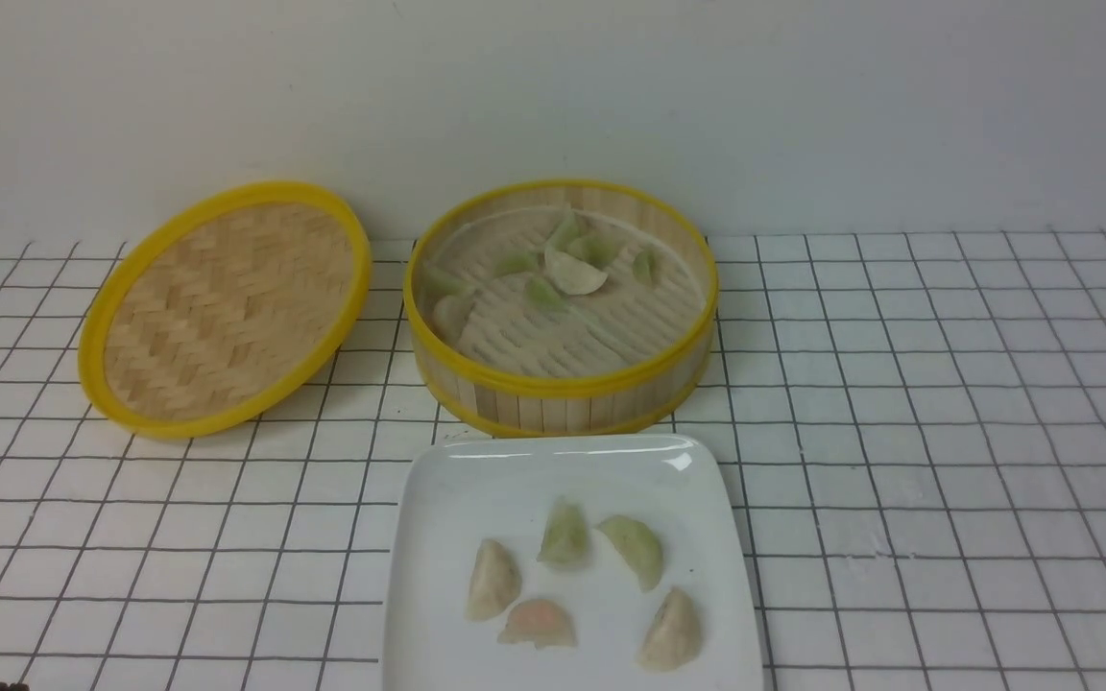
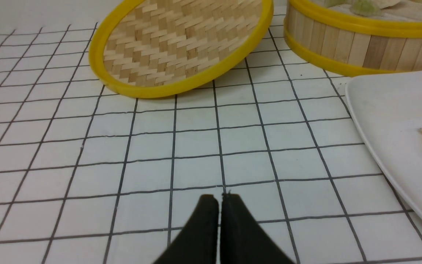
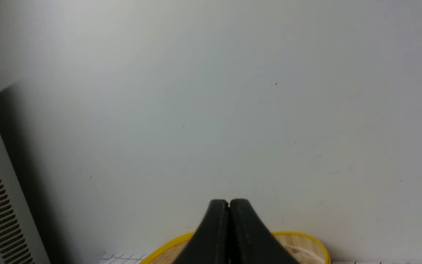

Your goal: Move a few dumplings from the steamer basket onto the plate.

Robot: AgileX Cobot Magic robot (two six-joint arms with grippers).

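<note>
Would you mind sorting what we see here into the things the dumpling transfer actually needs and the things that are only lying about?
Needed for the job:
- steamer basket, several dumplings inside
- dumplings; five already on the plate
- plate
- left gripper and right gripper, both shut and empty

Just lying about:
- woven lid, propped tilted to the basket's left
- gridded tabletop

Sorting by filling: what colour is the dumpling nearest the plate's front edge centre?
Pale pinkish-orange dumpling, clearest in the front view.

A woven yellow-rimmed lid [image 1: 225, 307] lies tilted on the grid-lined tabletop [image 1: 947, 432]; a pale wall [image 1: 803, 96] stands behind
</note>
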